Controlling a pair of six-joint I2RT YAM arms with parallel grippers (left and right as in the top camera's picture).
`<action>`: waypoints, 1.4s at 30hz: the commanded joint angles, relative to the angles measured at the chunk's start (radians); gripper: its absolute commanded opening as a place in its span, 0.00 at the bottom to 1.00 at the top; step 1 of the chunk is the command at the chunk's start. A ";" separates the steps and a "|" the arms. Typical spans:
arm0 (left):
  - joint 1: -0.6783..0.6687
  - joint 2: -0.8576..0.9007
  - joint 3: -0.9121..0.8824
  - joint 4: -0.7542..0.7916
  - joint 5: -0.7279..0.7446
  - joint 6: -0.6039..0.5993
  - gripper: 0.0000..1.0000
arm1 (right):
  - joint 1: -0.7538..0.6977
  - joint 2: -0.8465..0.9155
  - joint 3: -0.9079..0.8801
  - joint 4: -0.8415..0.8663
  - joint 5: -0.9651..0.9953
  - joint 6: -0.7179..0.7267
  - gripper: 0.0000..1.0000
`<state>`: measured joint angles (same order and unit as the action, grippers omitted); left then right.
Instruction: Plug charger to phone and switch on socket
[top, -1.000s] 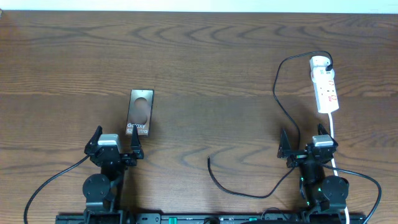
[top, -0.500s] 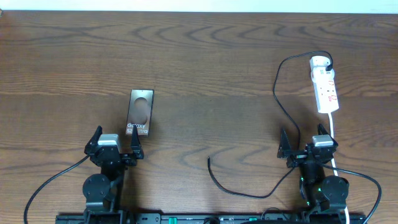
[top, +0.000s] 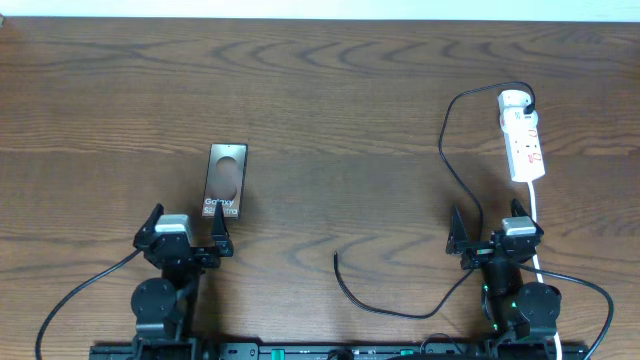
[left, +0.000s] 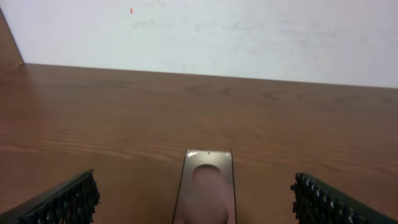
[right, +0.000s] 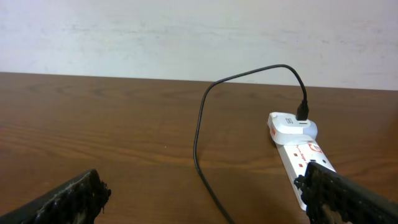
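Observation:
The phone (top: 226, 181), a silvery-grey slab with a darker oval patch and white lettering, lies on the table left of centre; it also shows in the left wrist view (left: 207, 185). My left gripper (top: 185, 233) is open just in front of it, empty. The socket (top: 522, 136), a white power strip, lies at the far right and shows in the right wrist view (right: 297, 144). The charger cable (top: 448, 160) runs from the strip's far end, loops left and ends in a free tip (top: 336, 257) near the table's middle front. My right gripper (top: 494, 231) is open and empty, in front of the strip.
The strip's white cord (top: 538, 215) runs toward the front past my right gripper. A white wall (right: 186, 31) stands behind the table's far edge. Black arm cables (top: 80, 290) trail at the front corners.

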<state>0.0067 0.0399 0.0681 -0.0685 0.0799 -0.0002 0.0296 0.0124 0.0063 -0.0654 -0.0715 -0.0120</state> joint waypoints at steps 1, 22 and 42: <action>0.005 0.084 0.148 0.005 0.013 -0.008 0.98 | 0.006 -0.007 -0.001 -0.004 -0.006 -0.012 0.99; 0.005 1.516 1.675 -0.922 0.119 0.056 0.98 | 0.006 -0.007 -0.001 -0.004 -0.006 -0.012 0.99; 0.005 1.916 1.708 -1.045 0.118 0.049 0.98 | 0.006 -0.007 -0.001 -0.004 -0.006 -0.012 0.99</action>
<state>0.0067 1.9373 1.7645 -1.1110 0.1860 0.0414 0.0303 0.0120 0.0063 -0.0650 -0.0723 -0.0120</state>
